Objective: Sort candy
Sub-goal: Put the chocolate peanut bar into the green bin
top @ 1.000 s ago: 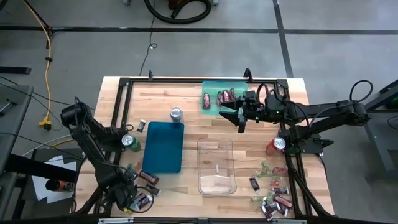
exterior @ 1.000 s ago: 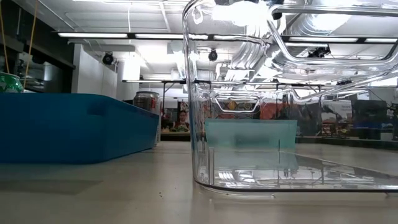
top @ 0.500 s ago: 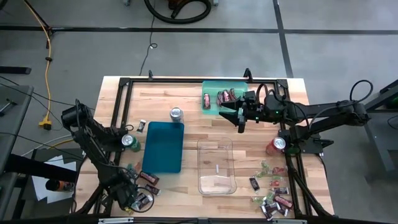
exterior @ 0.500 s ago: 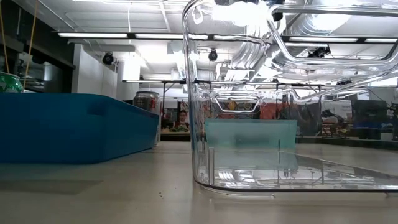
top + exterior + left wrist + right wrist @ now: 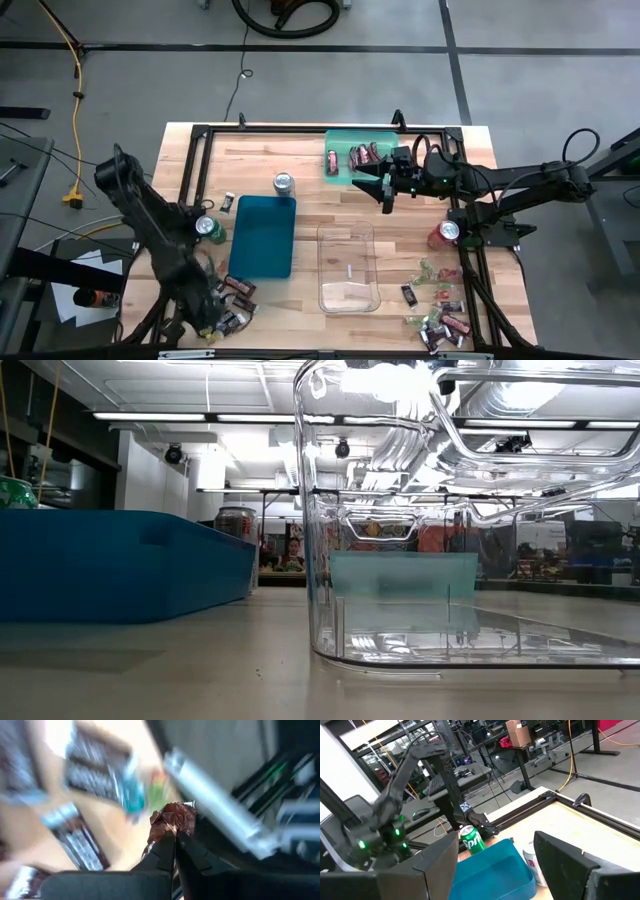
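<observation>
Since a second ago my left fingers have snapped shut, and the left arm has swung a bit, elbow further out over the bench's [image 5: 300, 160] left edge. Left gripper [image 5: 207, 318] is up off the bench at the near left corner, above the little pile of candy [image 5: 236, 290] there, and the left wrist view shows my fingers [image 5: 162, 851] pinched tight on a dark reddish-brown wrapped piece [image 5: 172, 818], with dark bars lying blurred on the wood just behind it. Right gripper [image 5: 386, 187] hasn't budged: it hangs over the far side of the bench, just beside the green tray [image 5: 338, 140], fingers spread wide with nothing in them. That tray already has a few dark red bars [image 5: 362, 155] in it. Blue bin [image 5: 262, 235] and clear bin [image 5: 346, 265] sit side by side mid-bench, both with no candy that I can see. A bigger scatter of sweets [image 5: 438, 310], green-wrapped bits and dark bars, sits at the near right corner. Cans dotted around: silver one [image 5: 284, 183] by the blue bin's far end, green one [image 5: 207, 228] on the left, red one [image 5: 447, 233] on the right.
</observation>
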